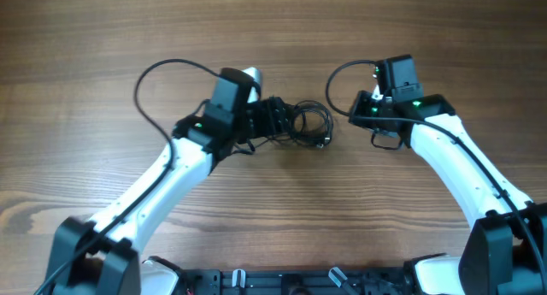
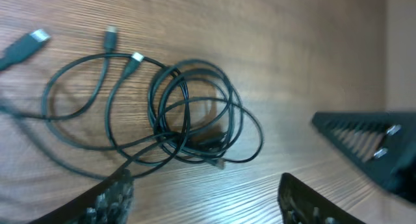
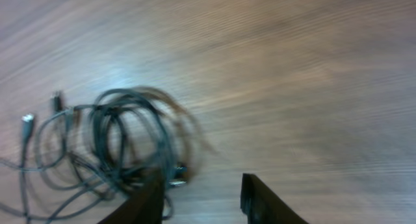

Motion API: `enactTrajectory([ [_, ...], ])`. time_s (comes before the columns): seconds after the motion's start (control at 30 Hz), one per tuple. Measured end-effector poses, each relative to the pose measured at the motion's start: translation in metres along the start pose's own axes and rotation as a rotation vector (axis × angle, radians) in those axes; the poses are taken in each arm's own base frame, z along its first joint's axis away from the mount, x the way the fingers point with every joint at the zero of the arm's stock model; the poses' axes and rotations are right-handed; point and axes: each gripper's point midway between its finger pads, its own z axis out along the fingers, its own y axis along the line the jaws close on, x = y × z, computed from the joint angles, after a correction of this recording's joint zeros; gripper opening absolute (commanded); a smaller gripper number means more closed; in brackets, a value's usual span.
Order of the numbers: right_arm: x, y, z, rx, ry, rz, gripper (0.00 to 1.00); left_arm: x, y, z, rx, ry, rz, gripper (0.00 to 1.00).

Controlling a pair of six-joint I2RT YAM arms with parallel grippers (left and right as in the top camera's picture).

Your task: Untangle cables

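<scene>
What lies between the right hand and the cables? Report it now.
Only bare table. In the overhead view, a narrow strip of wood separates the right hand from the cables, with nothing else lying there.

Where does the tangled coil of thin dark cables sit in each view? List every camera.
Overhead: tangled coil of thin dark cables just above centre.
Left wrist: coil mid-frame, loops trailing left.
Right wrist: coil lower left, blurred.
Shared landmark: small plug at the coil's lower edge.
</scene>
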Motion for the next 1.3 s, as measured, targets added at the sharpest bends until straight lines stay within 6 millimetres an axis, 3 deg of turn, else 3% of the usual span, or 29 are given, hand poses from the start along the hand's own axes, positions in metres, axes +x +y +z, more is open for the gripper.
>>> enactTrajectory([
  [0.13,0.002,-0.020,-0.001,0.056,0.020,0.045,0.46,0.019,-0.010,0.023,0.015,0.050,0.163,0.92],
  [0.3,0.004,-0.036,-0.003,0.103,0.037,0.082,0.48,0.016,-0.027,0.037,0.051,0.004,0.293,0.88],
  [0.43,0.003,-0.043,-0.004,0.116,0.039,0.098,0.48,0.018,-0.039,0.045,0.075,-0.016,0.385,0.85],
  [0.6,0.005,-0.045,-0.004,0.126,0.045,0.099,0.48,0.039,-0.044,0.065,0.084,0.026,0.495,0.85],
  [0.97,0.005,-0.057,-0.006,0.192,0.034,0.112,0.50,0.046,-0.062,0.089,0.141,-0.006,0.551,0.84],
  [1.3,-0.002,-0.079,-0.010,0.224,0.025,0.197,0.50,0.054,-0.055,0.109,0.139,0.006,0.551,0.83],
])
